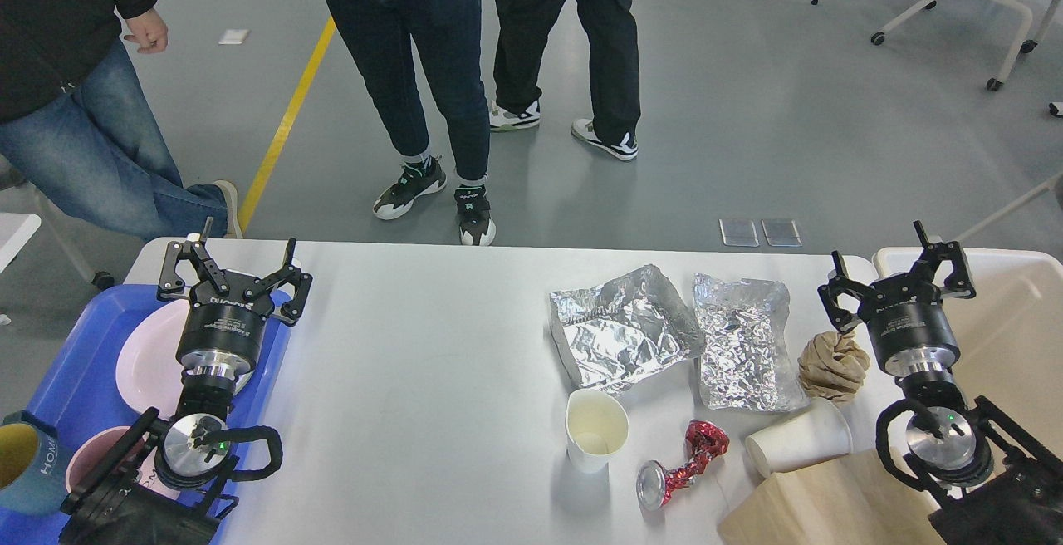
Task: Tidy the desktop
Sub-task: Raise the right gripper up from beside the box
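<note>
The white desktop (432, 362) fills the lower view. On its right half lie two crumpled foil sheets (623, 329) (743, 350), a brown paper wad (833, 365), an upright paper cup (595, 427), a tipped paper cup (799, 448), a crushed red can (681, 466) and a brown paper bag (822, 503). My right gripper (893, 272) is open above the table's right edge, just right of the paper wad. Over the blue tray at the left, my left gripper (234, 267) is open and holds nothing.
A blue tray (71, 379) at the left carries a pink plate (145, 362), a pink bowl (87, 458) and a blue mug (25, 462). A cream bin (1017, 337) stands at the right. Three people stand beyond the far edge.
</note>
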### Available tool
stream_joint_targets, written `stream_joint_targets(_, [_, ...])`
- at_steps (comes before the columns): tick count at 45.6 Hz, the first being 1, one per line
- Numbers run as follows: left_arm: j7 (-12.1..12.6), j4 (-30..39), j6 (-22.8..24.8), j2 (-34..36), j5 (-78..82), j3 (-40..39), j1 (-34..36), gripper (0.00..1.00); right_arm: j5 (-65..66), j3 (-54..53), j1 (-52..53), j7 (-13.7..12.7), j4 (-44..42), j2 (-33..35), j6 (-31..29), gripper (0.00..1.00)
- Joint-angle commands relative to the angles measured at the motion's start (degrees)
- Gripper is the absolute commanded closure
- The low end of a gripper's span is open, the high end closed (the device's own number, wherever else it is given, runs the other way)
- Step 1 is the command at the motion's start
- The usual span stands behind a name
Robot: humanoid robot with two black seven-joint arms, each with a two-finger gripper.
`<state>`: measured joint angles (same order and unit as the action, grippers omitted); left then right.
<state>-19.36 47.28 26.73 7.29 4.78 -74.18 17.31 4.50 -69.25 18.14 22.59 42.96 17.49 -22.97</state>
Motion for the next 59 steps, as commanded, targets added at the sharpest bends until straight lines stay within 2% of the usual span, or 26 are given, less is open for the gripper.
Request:
stream_joint_targets(1, [-0.06,0.0,-0.01,-0.08,0.05,0.0,0.0,0.04,-0.02,0.87,0.49,0.0,-0.51,0.0,-0.93,0.0])
stream_joint_targets(15, [-0.06,0.0,-0.01,0.0,-0.04,0.0,0.0,0.04,-0.19,1.49,1.99,-0.09,0.11,0.53,4.07,0.0])
stream_joint_targets(21, [-0.06,0.0,-0.01,0.0,0.05,0.0,0.0,0.04,-0.28,1.23,3.66,-0.09,-0.51,0.09,4.34,0.0])
stream_joint_targets(28, [0.03,0.0,-0.01,0.0,-0.04,0.0,0.0,0.04,-0.63,4.47,3.04,0.53,-0.07,1.23,1.01,0.0])
stream_joint_targets(33, [0.03,0.0,-0.01,0.0,-0.04,0.0,0.0,0.04,-0.72,11.06,4.01,0.53,-0.51,6.14,-3.83,0.0])
stream_joint_targets(38, [0.03,0.0,-0.01,0.0,0.05,0.0,0.0,0.04,-0.81,16.51,5.5,0.53,-0.42,12.12,-5.24,0.0])
stream_joint_targets(44, [0.03,0.0,-0.01,0.0,-0.04,0.0,0.0,0.04,-0.81,21.78,7.96,0.53,-0.6,13.45,-5.33,0.0])
stream_joint_targets(50, [0.03,0.0,-0.01,0.0,-0.04,0.0,0.0,0.04,-1.33,39.6,17.27,0.53,0.11,20.91,-5.41,0.0])
stream_joint_targets(59, [0.03,0.0,-0.01,0.0,-0.04,0.0,0.0,0.04,-1.51,72.73,37.56,0.53,0.02,25.49,-5.68,0.0])
